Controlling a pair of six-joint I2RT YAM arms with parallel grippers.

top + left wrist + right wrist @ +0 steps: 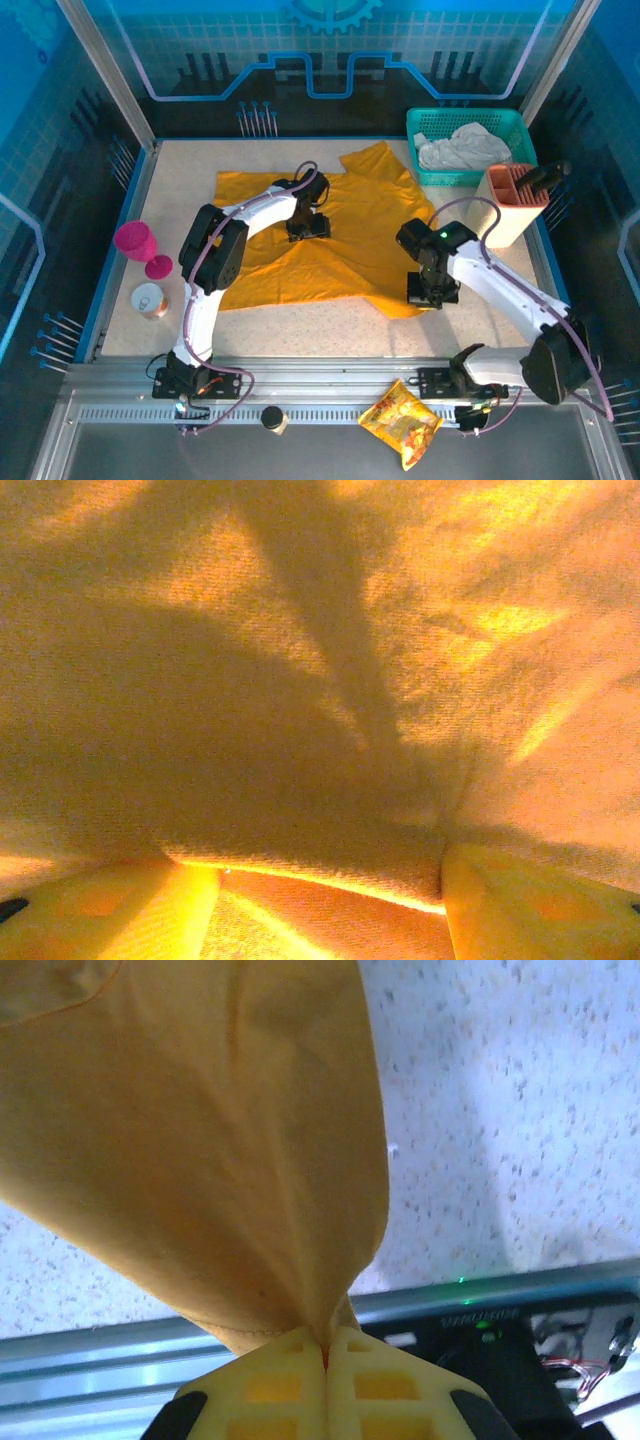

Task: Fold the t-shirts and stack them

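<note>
An orange-yellow t-shirt [350,215] lies spread and wrinkled over the middle of the table. My left gripper [308,226] presses down on the shirt's middle. In the left wrist view its yellow fingers [150,900] stand apart, and a raised fold of the t-shirt [320,680] sits between them; the left gripper [320,878] is open. My right gripper [432,291] is at the shirt's near right corner. In the right wrist view the right gripper [327,1338] is shut on a pinch of the t-shirt [200,1150], which hangs stretched from the jaws over the speckled tabletop.
A teal basket [420,118] holding white cloth stands at the back right, with a peach container [510,205] beside it. A pink goblet [135,245] and a can [150,300] stand at the left edge. A snack packet [402,420] lies on the near rail.
</note>
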